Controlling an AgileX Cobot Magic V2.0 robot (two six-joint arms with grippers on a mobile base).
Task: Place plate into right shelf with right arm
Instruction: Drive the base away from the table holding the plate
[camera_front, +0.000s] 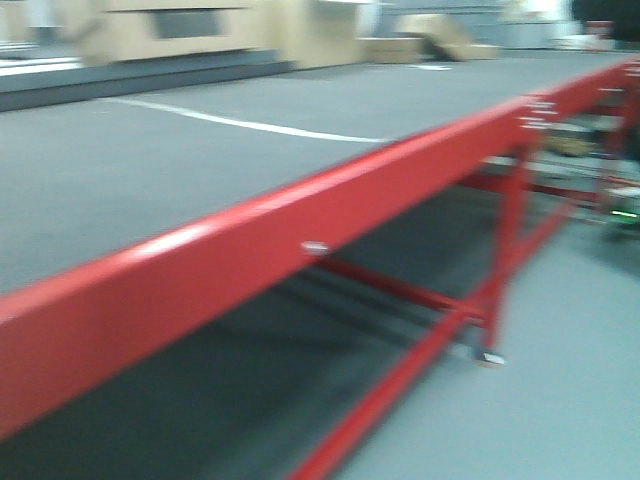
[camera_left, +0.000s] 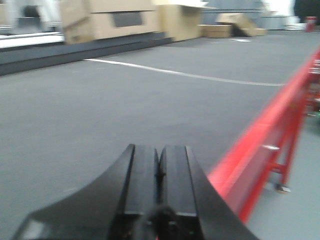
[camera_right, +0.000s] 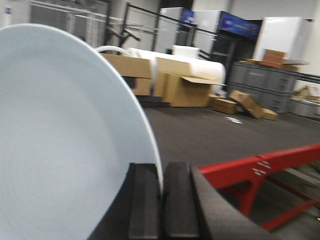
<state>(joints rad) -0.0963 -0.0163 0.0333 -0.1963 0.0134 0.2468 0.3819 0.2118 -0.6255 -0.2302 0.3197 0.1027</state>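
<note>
Warehouse clutter fills the background: cardboard boxes (camera_right: 185, 90) and grey crates (camera_right: 260, 80), all softened by blur. Your right pincer (camera_right: 161, 205) is clamped on the plate (camera_right: 65, 140), its two black pads pinching the rim from either side. The plate stands on edge in the air, its white face spreading up and to the left of the pads in the wrist view, its plane in line with the fingers. It rests on nothing. The bench (camera_front: 200, 150), grey-topped with a red frame (camera_front: 300, 215), carries no plate, and its red corner shows low and to the right beyond the pincer. Your left pincer (camera_left: 159, 170) hovers over the bench near its red edge, pads pressed together with nothing between them. The right shelf cannot be picked out with confidence in these views, so which way it lies from the plate is unclear. The placing looks yet to come; expect to tip the plate flat or feed it in edge-first, as the shelf's opening allows.
</note>
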